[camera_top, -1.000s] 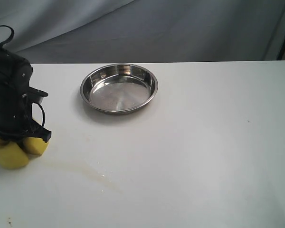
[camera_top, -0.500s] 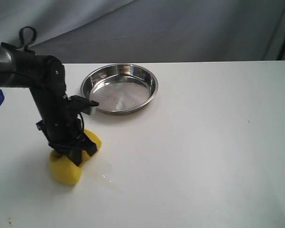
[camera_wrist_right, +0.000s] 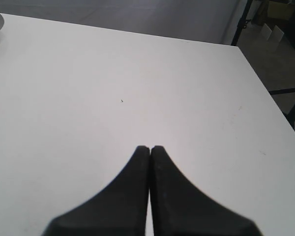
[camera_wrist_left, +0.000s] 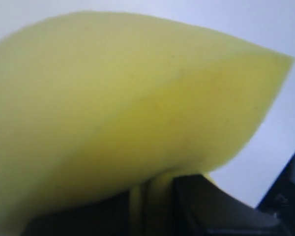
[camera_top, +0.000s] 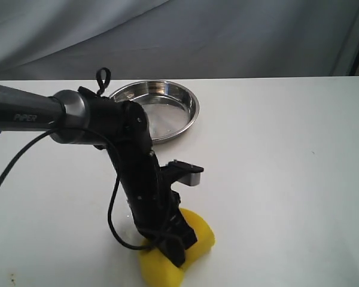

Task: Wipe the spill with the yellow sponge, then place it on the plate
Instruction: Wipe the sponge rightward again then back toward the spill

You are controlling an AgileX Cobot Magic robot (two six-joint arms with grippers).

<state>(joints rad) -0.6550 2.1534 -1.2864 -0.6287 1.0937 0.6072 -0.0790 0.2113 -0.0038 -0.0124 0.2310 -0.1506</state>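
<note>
Yellow sponge [camera_top: 202,237]: you hold it clamped in the left gripper [camera_top: 173,251] and squashed against the white table [camera_top: 275,179] near the front edge. It now sits well to the right of its position half a second ago, and well apart from the plate [camera_top: 175,116]. Spill: at most a trace shows where the faint blotch lay. Right gripper [camera_wrist_right: 150,148]: fingers pressed together, empty.

Matt, soft-looking foam yellow sponge [camera_top: 198,237] at six o'clock. Mirror-shiny, smooth stainless-steel plate [camera_top: 178,113] at eleven o'clock. Smooth matt white table [camera_top: 275,179]. Creased grey cloth backdrop [camera_top: 227,36]. Matt black arm [camera_top: 137,173], satin grey metal tube.
</note>
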